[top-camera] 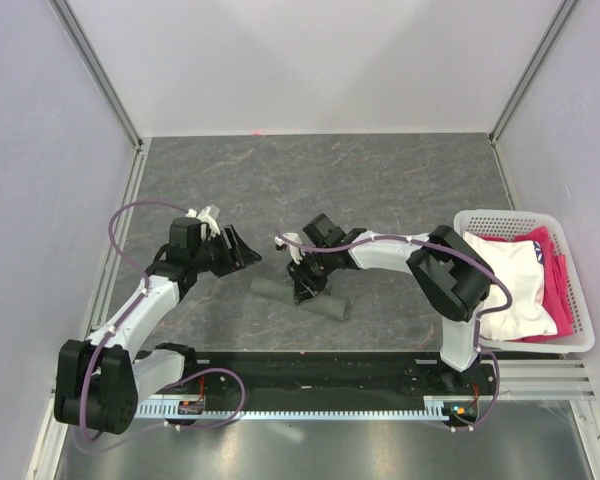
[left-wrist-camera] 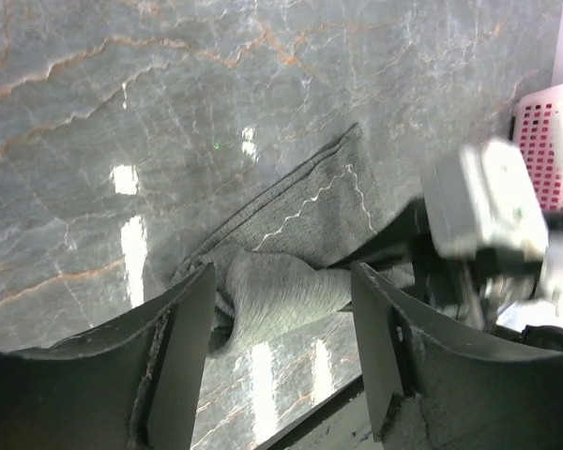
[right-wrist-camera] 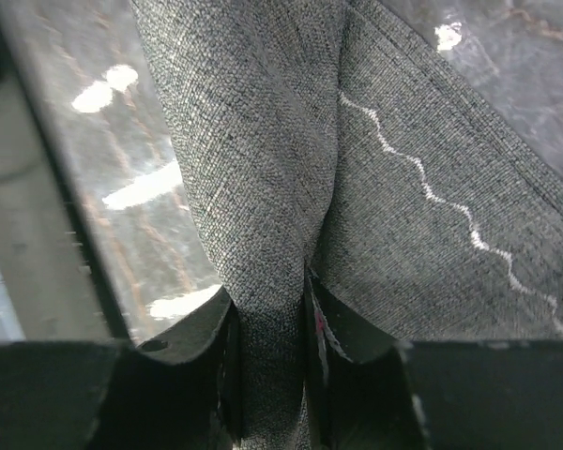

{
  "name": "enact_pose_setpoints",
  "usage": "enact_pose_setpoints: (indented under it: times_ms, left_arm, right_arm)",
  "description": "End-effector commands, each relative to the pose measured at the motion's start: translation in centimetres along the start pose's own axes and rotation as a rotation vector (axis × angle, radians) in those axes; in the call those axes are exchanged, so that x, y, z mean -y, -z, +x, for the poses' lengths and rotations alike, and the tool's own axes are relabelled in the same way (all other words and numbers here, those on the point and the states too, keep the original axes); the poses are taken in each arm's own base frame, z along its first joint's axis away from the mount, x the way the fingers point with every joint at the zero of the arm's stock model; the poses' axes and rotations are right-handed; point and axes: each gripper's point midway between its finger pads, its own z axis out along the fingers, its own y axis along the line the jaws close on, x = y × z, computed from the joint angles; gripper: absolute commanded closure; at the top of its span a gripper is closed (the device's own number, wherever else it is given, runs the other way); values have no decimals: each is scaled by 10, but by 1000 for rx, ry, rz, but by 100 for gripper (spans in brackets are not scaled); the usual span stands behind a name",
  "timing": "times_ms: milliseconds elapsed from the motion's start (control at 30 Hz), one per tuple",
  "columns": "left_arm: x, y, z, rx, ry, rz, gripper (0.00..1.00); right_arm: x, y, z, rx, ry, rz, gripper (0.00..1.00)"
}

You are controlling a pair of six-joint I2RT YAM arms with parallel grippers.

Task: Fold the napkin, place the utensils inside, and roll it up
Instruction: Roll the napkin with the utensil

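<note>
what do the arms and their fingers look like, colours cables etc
Both the left arm and right arm have white links and chunky black joints. A purple cable loops along each. The fingers are flat, matt black, wedge-shaped.

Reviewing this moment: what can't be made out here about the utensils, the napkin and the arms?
- Utensils: seen in no view. Whether they lie inside the rolled napkin cannot be told.
- Top external view: the right pincer covers the roll's middle.
- Right wrist view: the napkin fills much of the picture, and its ends are cut off by the edges.
- Left wrist view: the right arm is blurred, and the basket is cut off by the right edge.
</note>
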Motion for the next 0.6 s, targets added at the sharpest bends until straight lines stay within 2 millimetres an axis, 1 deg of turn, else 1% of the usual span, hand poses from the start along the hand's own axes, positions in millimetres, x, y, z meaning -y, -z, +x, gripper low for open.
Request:
enact_pose_setpoints:
  times_ms: [0, 33, 67, 100, 167, 300, 333, 367, 467, 533, 567]
  left_arm:
    - [-1, 2, 7, 18, -44, 32, 36]
    - [1, 3, 7, 24, -48, 45, 37]
    - [3, 3, 6, 27, -50, 60, 38]
    - [2, 2, 9, 21, -48, 63, 39]
    - [5, 0, 10, 19, -51, 90, 41]
    - [2, -7, 19, -4, -40, 107, 46]
    - [-1, -9, 22, -18, -30, 103, 46]
    - [1, -11, 21, -12, -39, 117, 48]
    - [-5, -17, 28, -35, -24, 111, 50]
    - [-6, -19, 29, -38, -23, 112, 52]
    - [-8, -22, 30, -47, -15, 108, 55]
  right_arm:
    - [-11, -9, 16, -62, -145, -180, 68]
    - [-13, -9, 16, -65, -162, -208, 68]
    - [-12, -11, 21, -85, -192, -222, 68]
    - [-9, -9, 18, -79, -202, -235, 67]
    - [-5, -11, 21, -96, -236, -247, 68]
    - [4, -15, 31, -135, -274, -255, 67]
    - [4, -16, 32, -137, -278, -260, 68]
    - [5, -17, 33, -142, -286, -264, 68]
    - [9, -18, 33, -142, -298, -264, 68]
    - [11, -19, 35, -151, -307, -264, 68]
    - [11, -19, 34, -150, -305, -263, 67]
